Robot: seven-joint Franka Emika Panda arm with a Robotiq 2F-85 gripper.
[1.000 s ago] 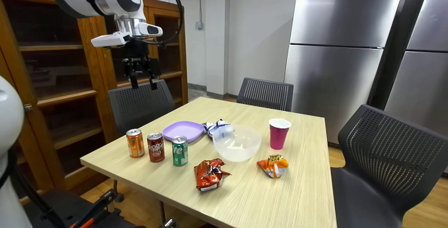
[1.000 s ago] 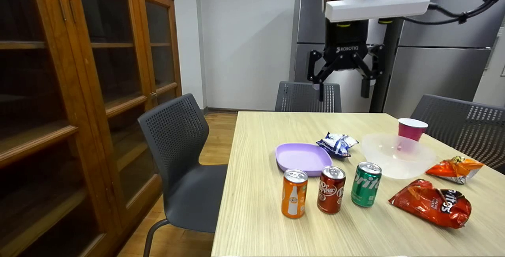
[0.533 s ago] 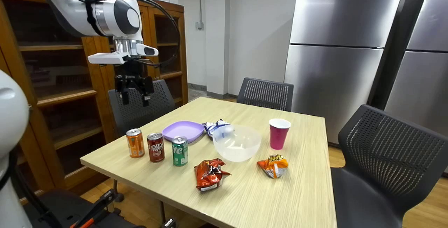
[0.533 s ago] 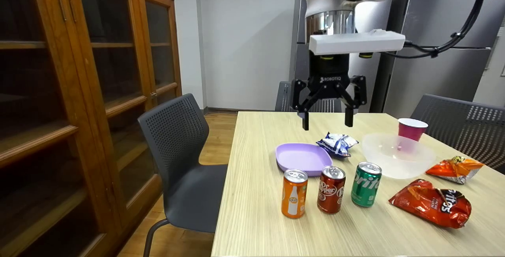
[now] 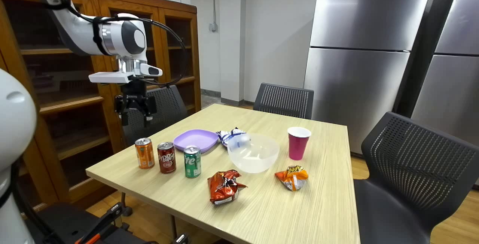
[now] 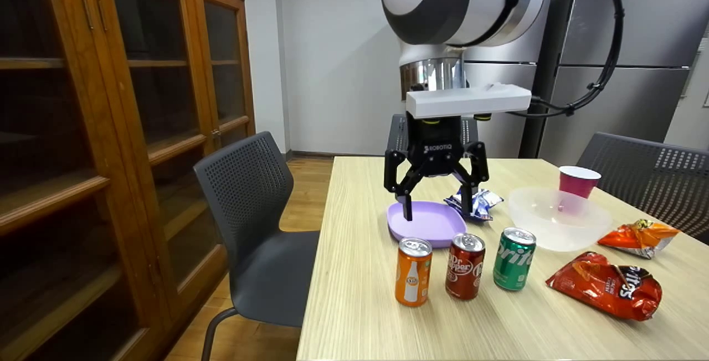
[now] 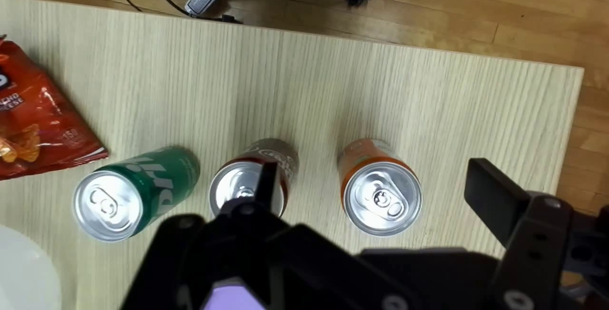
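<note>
A: The Robotiq gripper (image 6: pixel 437 210) points down above the table (image 6: pixel 354 316). How do its fingers stand?

B: Spread well apart, like a wide fork.

A: Which thing is nearest to it?

B: The orange soda can (image 7: pixel 380 199), I'd say. It stands upright on the table, near the corner. In the wrist view its lid shows in the gap between the fingers; in both exterior views the fingertips appear higher than that lid.

A: What keeps it company?

B: The Dr Pepper can (image 6: pixel 464 268) stands just beside it, then the Sprite can (image 6: pixel 514 259). All three are upright in a row, a little apart. A dark finger covers part of the Dr Pepper lid in the wrist view.

A: And past the row?

B: A purple plate (image 6: pixel 429 223), with a blue-and-white snack bag (image 6: pixel 483 206) at its edge; whether those two touch, I can't tell.

A: Farther along?

B: A translucent bowl (image 5: pixel 254 161) and, beside it, a magenta cup (image 5: pixel 298 146). A red Doritos bag (image 6: pixel 609 292) lies near the Sprite can, and an orange snack bag (image 5: pixel 292 178) near the cup, its brand hard to read.

A: Around the table?

B: Dark chairs (image 5: pixel 419 161), a glass-doored wooden cabinet (image 6: pixel 124 150) and steel refrigerators (image 5: pixel 365 72).
</note>
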